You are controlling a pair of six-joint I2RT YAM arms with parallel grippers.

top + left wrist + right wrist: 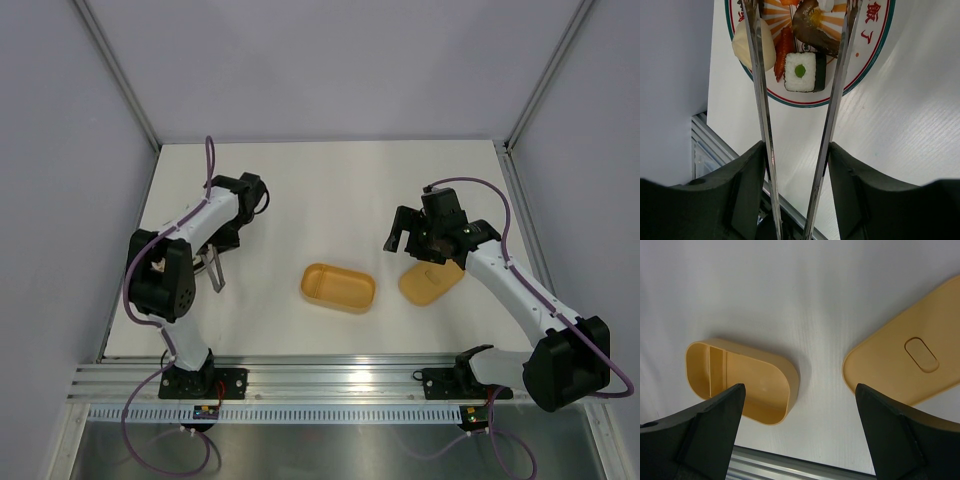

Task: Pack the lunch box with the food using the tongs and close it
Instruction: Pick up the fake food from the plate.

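A yellow-orange oblong lunch box point(338, 288) sits open near the middle of a white counter point(330, 190), its inside bare plastic, with a thin divider walling off a narrow section at one end. Its one matching flat lid point(432, 284) lies just to the right, apart from the box. The right tool point(800, 387) hovers above the gap between them, fingers spread wide and gripping nothing.

At the far left, the left tool point(796, 150) is clenched around one pair of silver tongs point(763, 115). Their two arms reach over a single white plate point(863, 60) with a red and teal rim. The food point(801, 72) rests on it. Four pieces show clearly: a white rice block with a green dot, an orange-red strip, a brown piece and a whitish lump. Others are cut off.

Pale grey walls point(300, 60) enclose the counter, and a metal rail point(330, 378) runs along its near edge.
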